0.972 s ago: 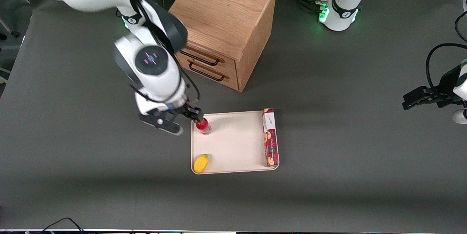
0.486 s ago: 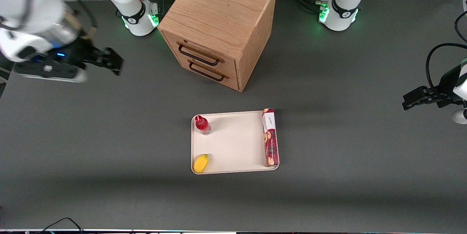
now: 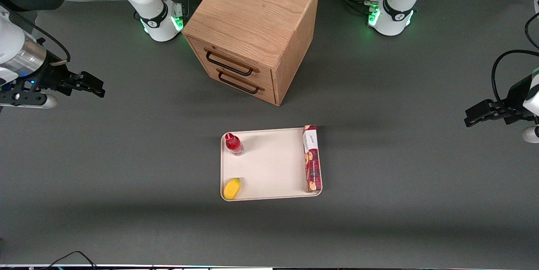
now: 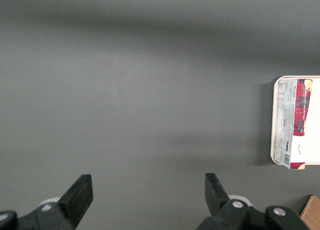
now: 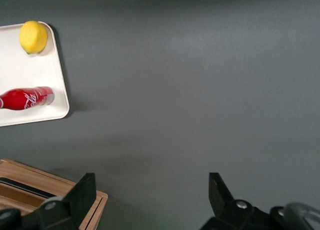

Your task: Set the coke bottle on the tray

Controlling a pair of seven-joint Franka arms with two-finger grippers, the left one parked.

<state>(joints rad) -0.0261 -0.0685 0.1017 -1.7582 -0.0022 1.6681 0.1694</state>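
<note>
Three things sat on the tray [image 3: 269, 164]: the bottle [image 3: 233, 144] upright in the corner nearest the cabinet [image 3: 252, 34] and the working arm, a lemon [image 3: 232, 188] in the corner closer to the front camera, and a cookie box [image 3: 312, 158] lying along the rim toward the parked arm's end. The bottle stood just inside the rim, well apart from the lemon and the box, and nothing touched it.

The gripper [image 3: 90, 84] hung over bare table [image 3: 126, 177] at the working arm's end, well apart from the tray. Its fingers [image 5: 80, 195] were spread wide with nothing between them, as the right wrist view showed plainly.

Judged from this, the placing looked done and little remained to go wrong. The main risk was the bottle itself: tall, narrow and on a small base, it would likely tip at a slight knock, and so close to the rim it could roll over it onto the table. A jolt to the tray or table, or a return pass of the arm low across that corner, would be the cause. Keeping the arm high and away seemed the safe course.
</note>
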